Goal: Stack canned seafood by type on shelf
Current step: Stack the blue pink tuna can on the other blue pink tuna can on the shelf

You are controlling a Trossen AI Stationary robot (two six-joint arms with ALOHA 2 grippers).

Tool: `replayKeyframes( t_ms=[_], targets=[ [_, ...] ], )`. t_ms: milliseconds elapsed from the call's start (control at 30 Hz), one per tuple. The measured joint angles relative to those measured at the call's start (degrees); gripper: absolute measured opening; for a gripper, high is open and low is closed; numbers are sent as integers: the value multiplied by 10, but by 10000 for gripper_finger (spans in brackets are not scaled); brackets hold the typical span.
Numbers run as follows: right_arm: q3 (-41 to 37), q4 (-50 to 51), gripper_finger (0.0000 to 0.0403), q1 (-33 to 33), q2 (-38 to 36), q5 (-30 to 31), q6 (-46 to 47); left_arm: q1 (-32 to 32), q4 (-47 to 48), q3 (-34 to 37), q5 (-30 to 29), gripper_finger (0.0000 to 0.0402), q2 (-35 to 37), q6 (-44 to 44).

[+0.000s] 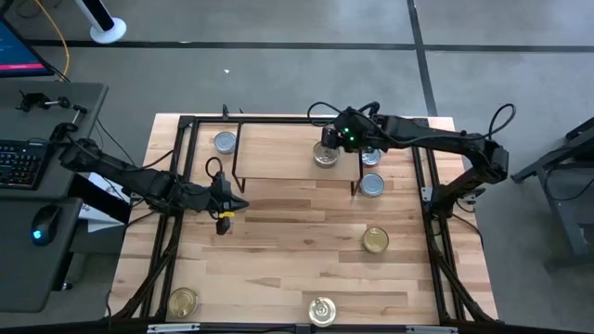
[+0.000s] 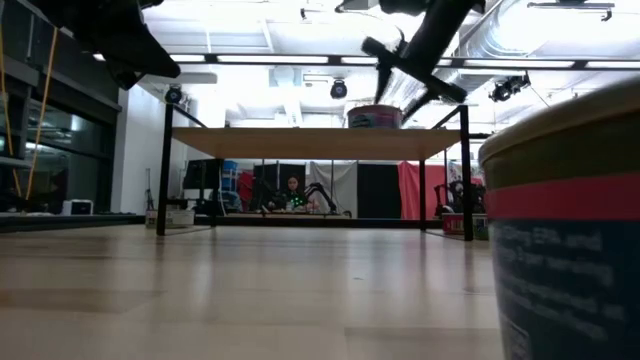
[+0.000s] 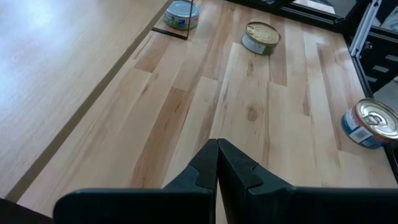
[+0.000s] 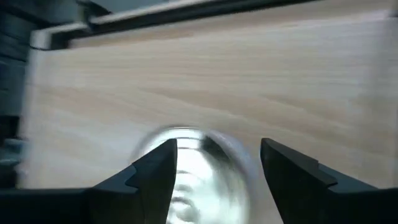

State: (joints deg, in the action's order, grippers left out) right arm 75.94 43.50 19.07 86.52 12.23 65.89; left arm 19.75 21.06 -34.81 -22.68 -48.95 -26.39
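The shelf (image 1: 278, 153) is a low wood riser on black legs at the table's far middle. One silver-topped tin (image 1: 325, 158) stands on its right part, and shows on the shelf top in the low view (image 2: 375, 117). My right gripper (image 1: 328, 139) hovers open just above that tin (image 4: 193, 171), a finger to either side. My left gripper (image 1: 229, 202) is shut and empty over the bare table, near the shelf's left front leg. More tins stand on the table: silver-topped ones (image 1: 225, 142) (image 1: 371, 185) and gold-topped ones (image 1: 375, 240) (image 1: 183, 301) (image 1: 322, 311).
Another tin (image 1: 371, 158) shows partly under my right arm, beside the shelf's right end. A tin with a red and blue label (image 2: 565, 230) stands very close to the low camera. A black frame (image 1: 186, 125) borders the table. A desk with keyboard and mouse stands off the left edge.
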Motion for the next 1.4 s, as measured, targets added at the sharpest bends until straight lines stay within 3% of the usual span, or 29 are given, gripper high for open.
replayKeyframes(
  t_ms=[367,467,633,867,1000,1133,1267,1400],
  targets=[
    [2,-16,214,-27,-33,1,-110,0,-3,0,0,0,0,-21],
    [2,-31,172,-62,-33,9,-129,0,-34,0,4,0,0,-21],
    [2,-74,21,-128,-34,22,-175,0,-133,-3,13,0,2,0],
    [-2,5,3,-289,-33,-60,-175,-17,-179,-45,13,0,0,40],
    [-32,0,2,-402,-24,-101,-79,-39,-181,-55,34,0,-10,42],
    [-68,42,1,-485,-14,-84,67,-59,-175,-54,75,0,-27,57],
    [-80,182,0,-522,-15,-54,213,-71,-163,-60,102,0,-42,60],
    [-74,311,0,-512,-43,-6,290,-74,-88,-100,101,0,-47,87]
  ],
)
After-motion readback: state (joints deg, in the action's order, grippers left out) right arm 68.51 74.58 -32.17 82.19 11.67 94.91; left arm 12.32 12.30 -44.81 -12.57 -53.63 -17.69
